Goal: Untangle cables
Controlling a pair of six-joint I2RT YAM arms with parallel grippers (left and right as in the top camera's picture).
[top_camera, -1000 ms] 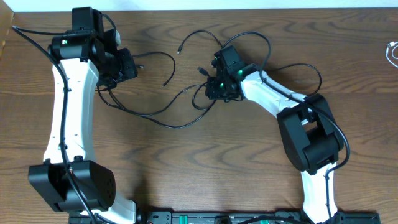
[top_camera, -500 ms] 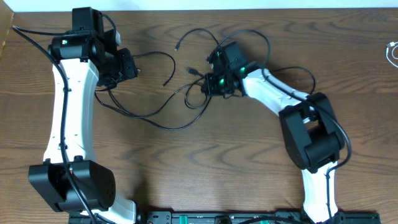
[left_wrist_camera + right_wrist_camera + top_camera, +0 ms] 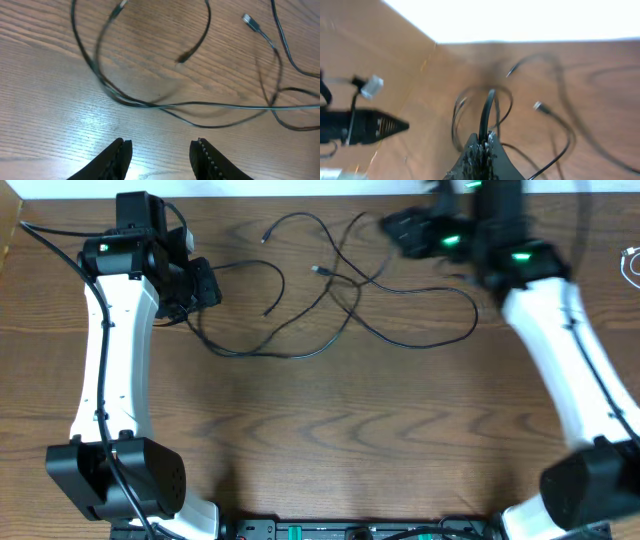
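Lying in loose loops across the far middle of the wooden table (image 3: 300,440), the black cables (image 3: 280,355) look thin, light and floppy. I think they will bend and slide easily, so a good place to grab is a bare bit near a plug end (image 3: 318,270), away from where they cross. The right gripper (image 3: 484,140) looks pinched tight on one of them, though that picture is blurry. The left gripper (image 3: 160,145) is partly open with nothing in it, near the loops, a small white cable (image 3: 630,265) lies far off at the right edge, and I see no words or labels to read.
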